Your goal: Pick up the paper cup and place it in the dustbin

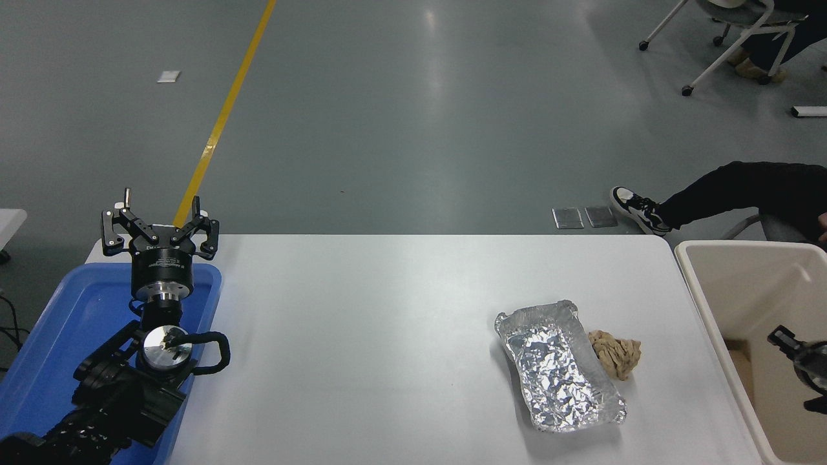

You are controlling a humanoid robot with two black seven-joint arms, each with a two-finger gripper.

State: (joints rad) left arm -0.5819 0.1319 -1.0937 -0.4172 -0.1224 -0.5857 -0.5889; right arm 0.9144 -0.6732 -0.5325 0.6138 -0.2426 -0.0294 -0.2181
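Note:
The dustbin is a large beige bin at the table's right end. My right gripper comes in at the right edge and hangs over the inside of the bin. Its fingers stand apart with nothing between them. The paper cup is not in view anywhere. My left arm is parked at the lower left, with its gripper open over the blue tray.
A crumpled silver foil tray and a brown paper wad lie on the white table just left of the bin. A seated person's leg and shoe are beyond the table's far right corner.

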